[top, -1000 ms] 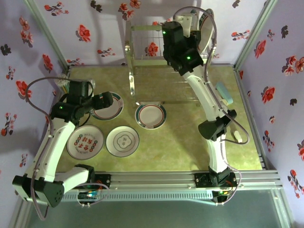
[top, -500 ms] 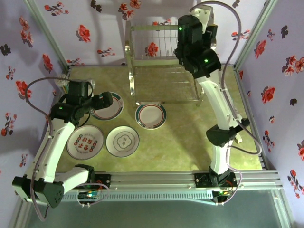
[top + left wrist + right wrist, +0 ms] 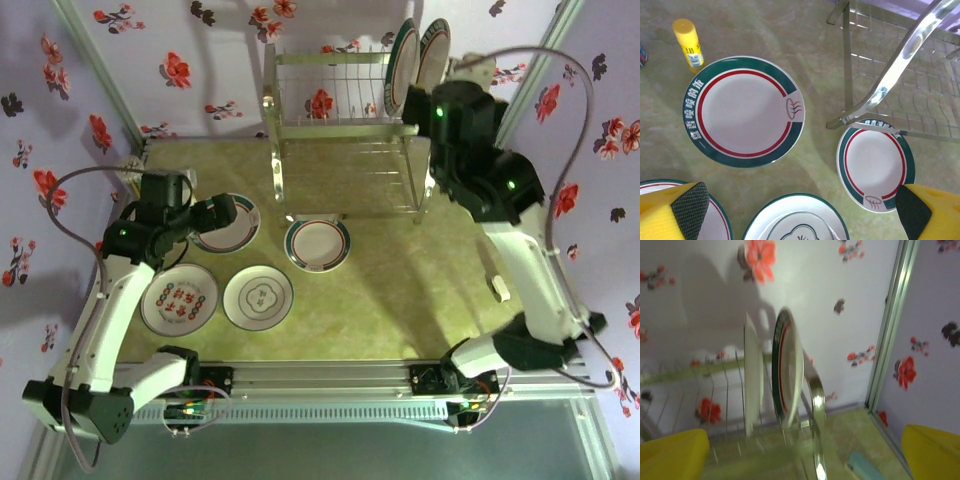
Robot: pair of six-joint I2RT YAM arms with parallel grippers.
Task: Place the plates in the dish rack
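Note:
The dish rack [image 3: 330, 120] stands at the back of the table. Two plates [image 3: 403, 62] [image 3: 433, 52] stand upright in its right end; in the right wrist view they are a white edge [image 3: 753, 375] and a green-and-red rim [image 3: 788, 367]. My right gripper [image 3: 805, 452] is open just in front of them, holding nothing. On the table lie a banded plate [image 3: 745, 111], a smaller banded plate [image 3: 875, 167], a plain plate with a centre motif [image 3: 258, 297] and a red-patterned plate [image 3: 179, 298]. My left gripper [image 3: 800, 220] hovers open above these.
A yellow glue stick [image 3: 688, 42] lies beside the large banded plate. The rack's shiny leg [image 3: 890, 80] comes down near the smaller banded plate. A teal object [image 3: 865, 467] lies on the table right of the rack, near the right wall frame [image 3: 890, 325].
My right gripper has opened and drawn back to the right from the rack, and a second plate now stands there. The left arm has barely moved.

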